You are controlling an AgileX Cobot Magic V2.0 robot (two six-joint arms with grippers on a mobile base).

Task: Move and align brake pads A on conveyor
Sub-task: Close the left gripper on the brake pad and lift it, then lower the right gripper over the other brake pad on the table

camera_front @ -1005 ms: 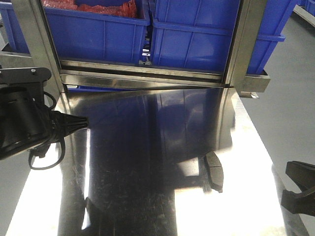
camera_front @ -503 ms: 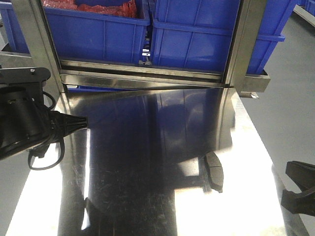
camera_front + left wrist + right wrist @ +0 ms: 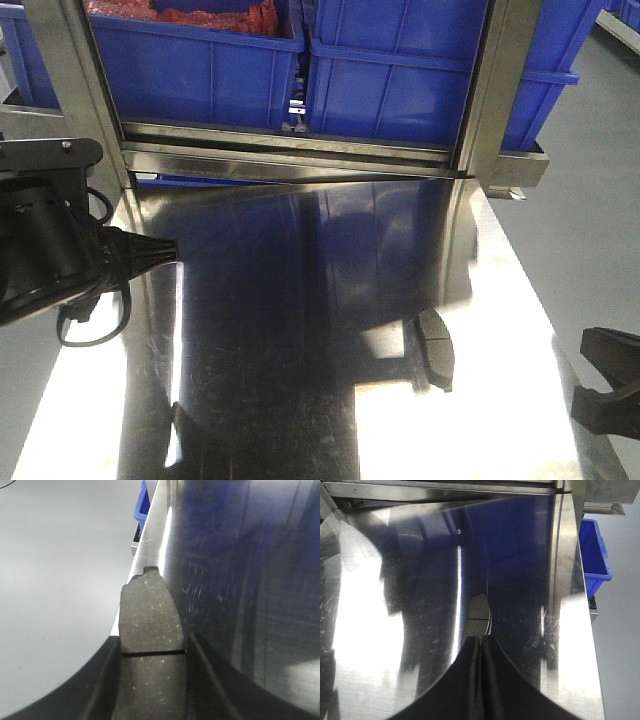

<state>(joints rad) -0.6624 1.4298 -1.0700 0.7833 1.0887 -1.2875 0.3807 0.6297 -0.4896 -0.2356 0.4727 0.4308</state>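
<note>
Steel table point(image 3: 500, 430), two brake pads point(image 3: 435, 350), one gripped

My left arm point(image 3: 45, 260) reaches in from the left side, its wrist pointing toward the right. The left end effector point(image 3: 152, 652) is clamped on a brake pad point(image 3: 150, 622), one dark finger point(image 3: 102, 687) along each long edge. My right end effector point(image 3: 480, 645) points forward from low on the right, its fingers point(image 3: 467, 672) pressed together along a thin seam
</note>
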